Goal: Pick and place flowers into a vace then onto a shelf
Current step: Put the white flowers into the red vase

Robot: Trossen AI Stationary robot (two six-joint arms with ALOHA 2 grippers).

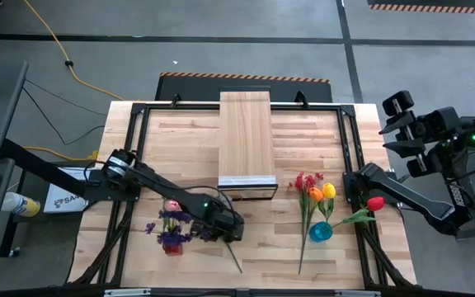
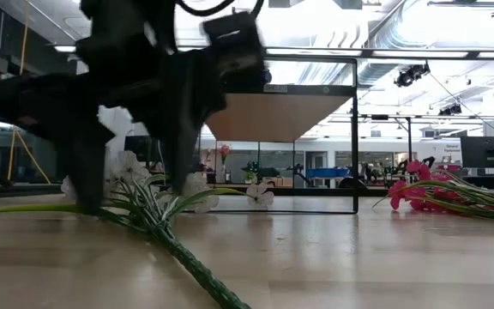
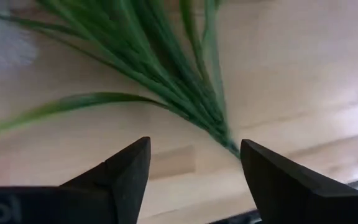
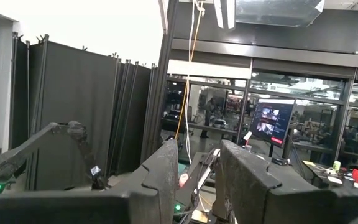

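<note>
Little writing is showing: a white box on the floor behind the left arm is reading "SAMS" before the arm cuts it off, and white letters running along the right arm are too small to make out.

Two groups of flowers are on the pale plank bench, some lying and some standing in vases. The left bunch is a purple spray with one pink bloom standing in a red vase, and a white spray lying beside it, its ribbed green stem running toward the near edge. The right bunch is holding a red spray, one orange tulip and one yellow tulip, with one red tulip leaning out to its right, and a round blue vase holding tulip stems.

The shelf, a long, narrow, smooth platform of pale wood on a black frame with a light strip at its near end, is standing at the middle far side of the bench.

The left gripper is hanging low over the left bunch's stem, its fingers spread wide with the green blades between them, not touching.

The right gripper is waiting off the bench's right far corner, raised, fingers narrowly apart and holding nothing.
</note>
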